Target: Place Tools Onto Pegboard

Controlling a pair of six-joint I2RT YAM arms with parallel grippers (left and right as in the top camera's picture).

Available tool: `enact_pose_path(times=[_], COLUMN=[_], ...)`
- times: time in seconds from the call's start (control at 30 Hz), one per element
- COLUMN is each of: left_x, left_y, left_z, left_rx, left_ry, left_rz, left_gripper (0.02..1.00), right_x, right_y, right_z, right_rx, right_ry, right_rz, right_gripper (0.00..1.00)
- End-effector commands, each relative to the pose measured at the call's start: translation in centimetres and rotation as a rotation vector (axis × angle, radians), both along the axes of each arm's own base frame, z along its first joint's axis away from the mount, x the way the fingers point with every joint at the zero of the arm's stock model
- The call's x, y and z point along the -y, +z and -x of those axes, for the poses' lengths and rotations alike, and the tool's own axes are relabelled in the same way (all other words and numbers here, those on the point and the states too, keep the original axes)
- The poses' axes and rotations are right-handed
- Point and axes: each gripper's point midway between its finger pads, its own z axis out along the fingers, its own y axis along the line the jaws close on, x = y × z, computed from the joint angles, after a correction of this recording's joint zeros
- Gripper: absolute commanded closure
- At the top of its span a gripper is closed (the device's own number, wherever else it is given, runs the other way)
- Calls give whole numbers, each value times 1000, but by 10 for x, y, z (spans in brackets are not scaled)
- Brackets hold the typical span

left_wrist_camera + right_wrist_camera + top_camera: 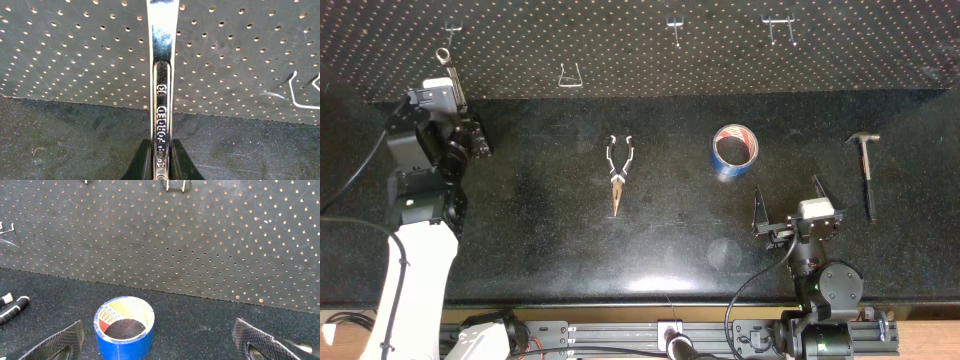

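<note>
My left gripper (458, 100) is shut on a chrome wrench (450, 75) and holds it upright against the pegboard (620, 40) at the far left. The wrench's ring end is just below a small hook (451, 30). In the left wrist view the wrench shaft (162, 75) rises from between the fingers (143, 162). Needle-nose pliers (620, 172), a blue tape roll (735, 150) and a hammer (867, 170) lie on the black table. My right gripper (790, 205) stands open near the front, just short of the tape roll (125, 327).
Bare hooks hang on the pegboard: a white wire loop (570, 76), a single hook (675, 30) and a double hook (778, 28). The wire loop (302, 92) hangs beside the wrench. Pliers handles (12, 305) show off to the side of the tape.
</note>
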Motion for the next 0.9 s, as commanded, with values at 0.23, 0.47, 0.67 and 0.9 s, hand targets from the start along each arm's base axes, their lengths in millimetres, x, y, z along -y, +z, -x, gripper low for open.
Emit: enact_pose_path(times=[0.23,0.47,0.67,0.9], left_x=[-3,-2,5,-16], left_y=[12,-1,1,1], left_z=[-14,-20,-32,-31], left_rx=[53,26,39,38], left_ry=[-3,-13,-15,104], left_rz=[-21,-11,-37,-74], left_gripper=[989,989,989,989], right_x=[-1,-1,-1,-1], right_y=[-2,-2,-2,-2], right_z=[0,0,0,0], right_rx=[-1,-1,-1,-2], right_ry=[4,4,4,4], right_rz=[-8,-8,-8,-8], right_gripper=[25,27,25,25])
